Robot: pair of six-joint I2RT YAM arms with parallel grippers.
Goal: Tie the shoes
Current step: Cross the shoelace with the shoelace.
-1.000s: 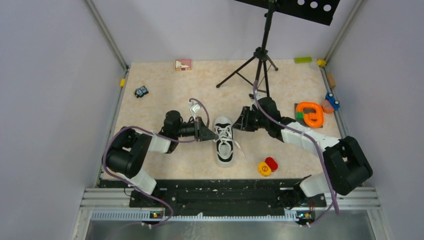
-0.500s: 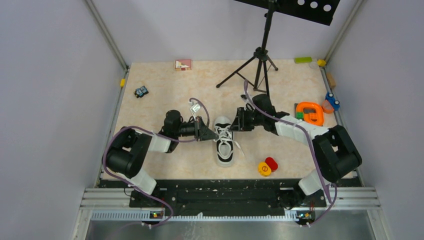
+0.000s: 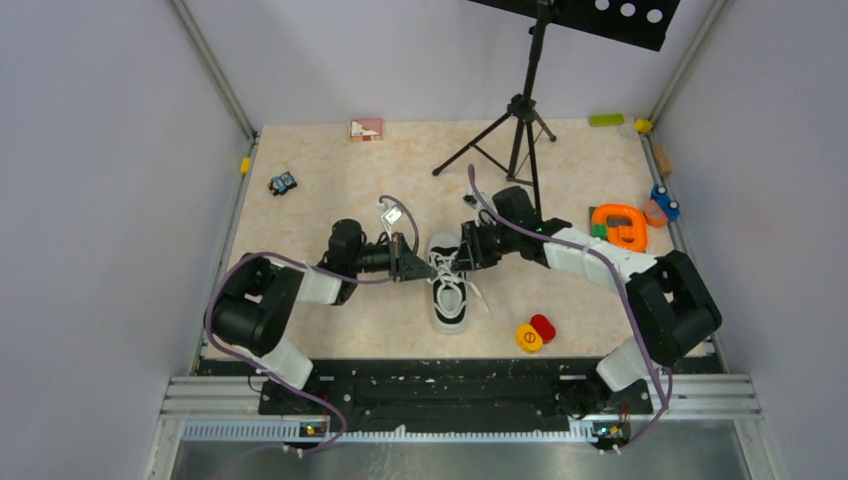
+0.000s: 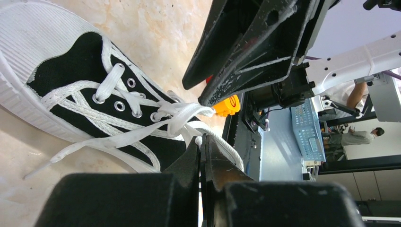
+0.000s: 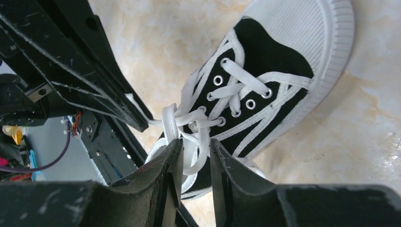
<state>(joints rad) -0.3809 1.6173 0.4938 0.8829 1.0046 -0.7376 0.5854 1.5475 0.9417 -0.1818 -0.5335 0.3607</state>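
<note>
sneaker (image 3: 450, 305) lengthwise near-to-far; toe pointing away

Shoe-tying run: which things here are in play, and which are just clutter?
In play: black sneaker, white laces, left claw, right claw.

Clutter: tripod, orange ring toy, red and yellow discs, small toy car, pink box, green block, blue toy.
</note>
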